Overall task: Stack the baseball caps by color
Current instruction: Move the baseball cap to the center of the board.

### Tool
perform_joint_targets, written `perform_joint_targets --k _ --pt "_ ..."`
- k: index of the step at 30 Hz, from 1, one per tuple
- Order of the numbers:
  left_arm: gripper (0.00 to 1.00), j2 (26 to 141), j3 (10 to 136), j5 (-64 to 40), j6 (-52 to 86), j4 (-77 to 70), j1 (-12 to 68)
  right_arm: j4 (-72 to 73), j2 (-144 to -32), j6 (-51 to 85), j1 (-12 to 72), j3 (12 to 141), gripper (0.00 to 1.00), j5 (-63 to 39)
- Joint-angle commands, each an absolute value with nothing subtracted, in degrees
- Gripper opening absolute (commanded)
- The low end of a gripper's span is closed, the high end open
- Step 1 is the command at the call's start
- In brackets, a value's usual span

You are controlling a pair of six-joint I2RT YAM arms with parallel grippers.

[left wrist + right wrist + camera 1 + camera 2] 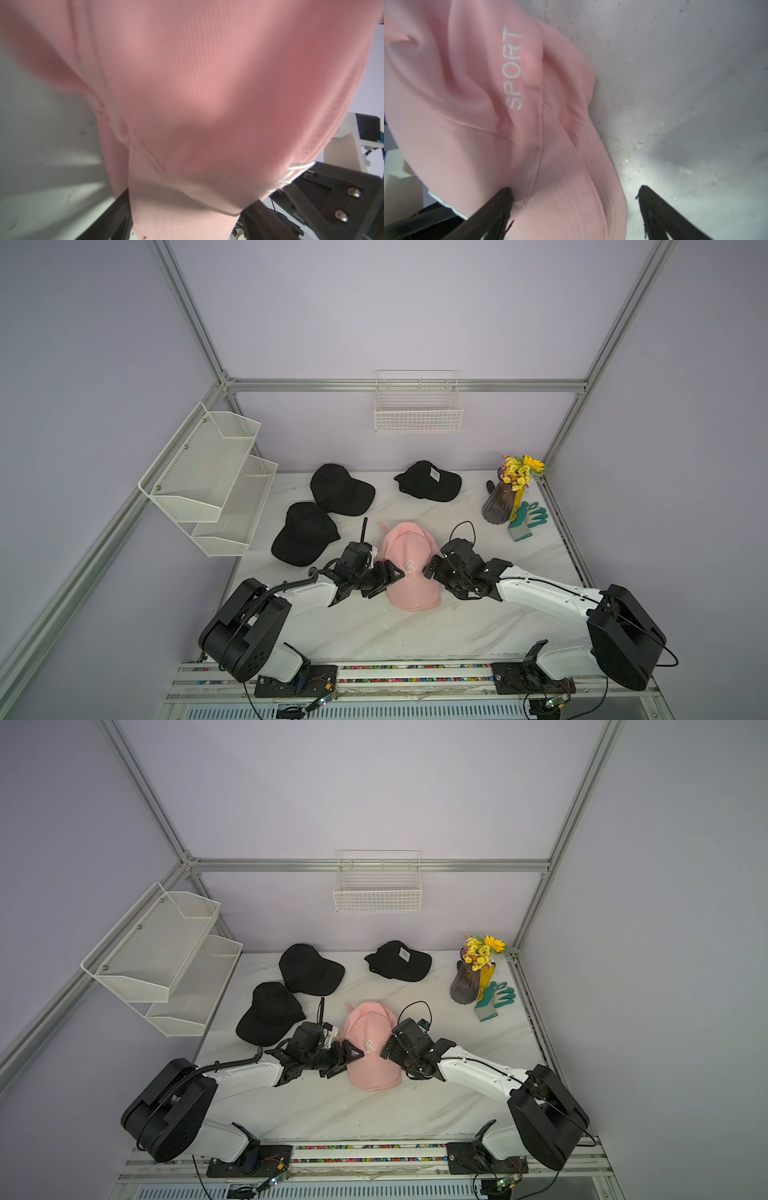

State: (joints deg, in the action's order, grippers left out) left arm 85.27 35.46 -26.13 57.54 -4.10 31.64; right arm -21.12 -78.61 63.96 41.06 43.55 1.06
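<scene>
Seemingly finishing the pink stack [411, 568] on the counter [415, 630], flanking it with left gripper [386, 581] and right gripper [428, 570]. Holding right fingers [500, 203] spread, one touching its brim; straddling fabric with left fingers [324, 197], whether pinching, cannot tell. Next, likely: gathering black caps [305, 533] [340, 489] [428, 481] lying unstacked beyond the pink stack.

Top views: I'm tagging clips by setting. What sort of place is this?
Probably a lab robot cell staged like a home corner: bare aluminium frame around lilac panels, wall-mounted wire basket, flower vase on a marble-look table.

Logo cap [409, 547] centre; tagged cap [432, 487] behind; vase [498, 504] right-rear
</scene>
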Motion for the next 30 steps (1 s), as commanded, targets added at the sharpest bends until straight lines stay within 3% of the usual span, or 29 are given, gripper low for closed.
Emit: perform_joint_targets --k 1,8,15,17,23,30 --pt "0.82 85.2 41.1 -24.9 46.7 1.2 31.8 -26.3 -75.1 61.8 41.5 44.2 0.97 3.1" --pt "0.86 80.3 43.9 -16.3 44.3 13.2 30.9 -33.8 -71.2 55.2 34.9 48.5 0.97 3.9" --pt "0.88 79.3 44.9 -12.8 45.7 13.6 29.8 -35.8 -72.1 51.8 32.3 52.4 0.97 3.7" --pt "0.88 80.4 45.3 -12.0 47.6 10.0 28.5 -35.7 -72.5 51.8 31.7 52.6 0.97 3.4" --pt "0.92 88.7 41.2 -25.0 53.8 -19.1 27.1 -34.8 -72.2 52.6 31.3 51.9 0.97 2.4" --pt "0.83 96.9 38.7 -24.3 64.1 -30.0 32.2 -34.7 -72.2 53.7 30.4 51.9 0.97 1.8"
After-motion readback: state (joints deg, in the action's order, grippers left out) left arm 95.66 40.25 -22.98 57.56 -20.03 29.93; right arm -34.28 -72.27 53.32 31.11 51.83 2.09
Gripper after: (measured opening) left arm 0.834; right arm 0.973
